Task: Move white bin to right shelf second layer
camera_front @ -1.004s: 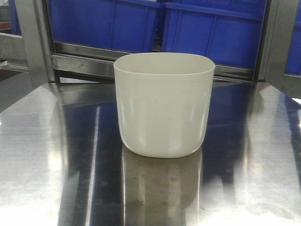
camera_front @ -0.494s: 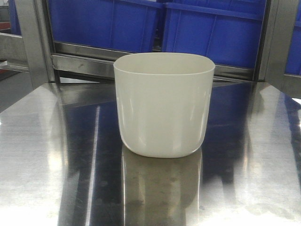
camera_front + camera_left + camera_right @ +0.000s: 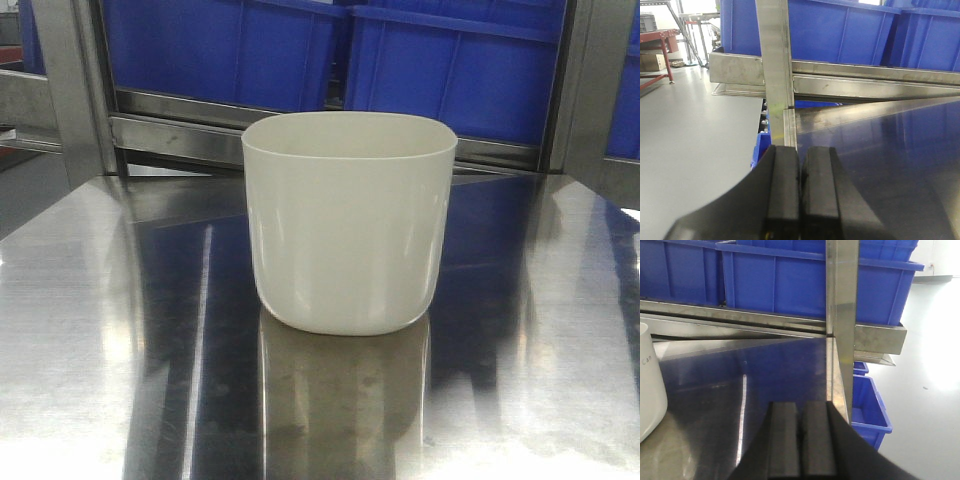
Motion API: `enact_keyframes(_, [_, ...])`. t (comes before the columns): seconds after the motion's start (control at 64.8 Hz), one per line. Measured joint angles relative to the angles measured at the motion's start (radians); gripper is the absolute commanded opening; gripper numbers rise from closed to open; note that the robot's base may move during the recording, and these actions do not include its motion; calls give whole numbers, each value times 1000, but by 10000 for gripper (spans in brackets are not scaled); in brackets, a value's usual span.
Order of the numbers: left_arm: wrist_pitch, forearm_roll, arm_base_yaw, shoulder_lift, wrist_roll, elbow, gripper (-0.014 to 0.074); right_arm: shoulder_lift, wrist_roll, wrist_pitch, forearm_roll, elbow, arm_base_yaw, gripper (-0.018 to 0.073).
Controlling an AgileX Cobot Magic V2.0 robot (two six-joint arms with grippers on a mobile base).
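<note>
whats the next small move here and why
Probably open the right gripper. Its jaws are pressed shut and empty, while the white bin stands ungrasped on the steel table, showing at the left edge of the right wrist view. The left gripper is shut too, and its view shows no bin, so the right arm seems better placed.

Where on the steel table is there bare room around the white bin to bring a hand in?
The table is bare left of, right of and in front of the white bin. Behind it is crowded: a steel bar and blue crates line the far edge.
</note>
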Motion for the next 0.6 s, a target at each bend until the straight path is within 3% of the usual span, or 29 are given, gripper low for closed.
enact_keyframes(0.448, [0, 0, 0, 0, 0, 0, 85, 0, 2, -42, 7, 0, 2, 48])
enact_keyframes(0.602, [0, 0, 0, 0, 0, 0, 85, 142, 39, -59, 41, -34, 2, 48])
